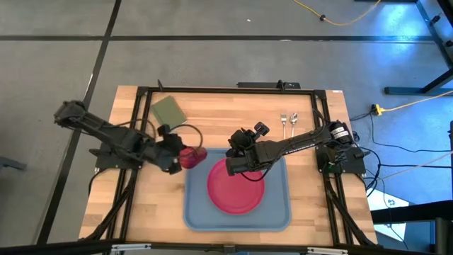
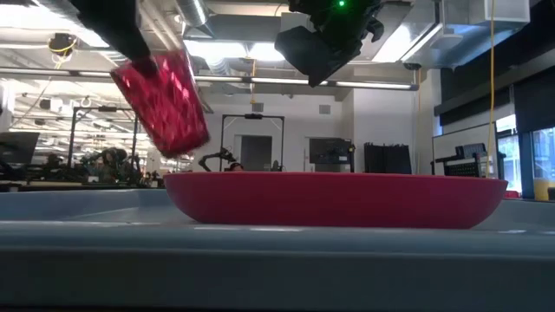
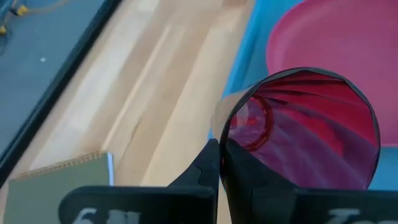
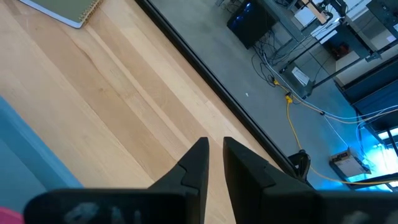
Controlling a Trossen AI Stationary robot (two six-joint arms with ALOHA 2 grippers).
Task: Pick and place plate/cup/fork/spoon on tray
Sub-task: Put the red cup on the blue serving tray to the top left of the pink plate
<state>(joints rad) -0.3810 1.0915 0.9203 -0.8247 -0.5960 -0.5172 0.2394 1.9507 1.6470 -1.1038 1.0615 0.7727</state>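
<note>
Tray (image 1: 277,212): near edge, centre; holds plate (image 1: 235,191). Cup (image 1: 191,157): above tray's left rim, off the table. Fork (image 1: 284,120), spoon (image 1: 294,120): side by side, far-right. Pad (image 1: 168,110): far-left.

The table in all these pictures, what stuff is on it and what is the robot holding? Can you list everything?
Large light blue rectangular plastic tray: one, on the wooden table's near middle.
Large round pink-red plastic plate: one, lying in the tray.
Small dark red round cup: one, tilted, held above the tray's left edge.
Small silver fork: one, on the wood beyond the tray, right side.
Small silver spoon: one, just right of the fork.
Green square notepad: one, far left of the table.
Left end effector: dark, gripping the cup's rim.
Right end effector: dark, fingers nearly together, empty, above the plate's far edge.
</note>
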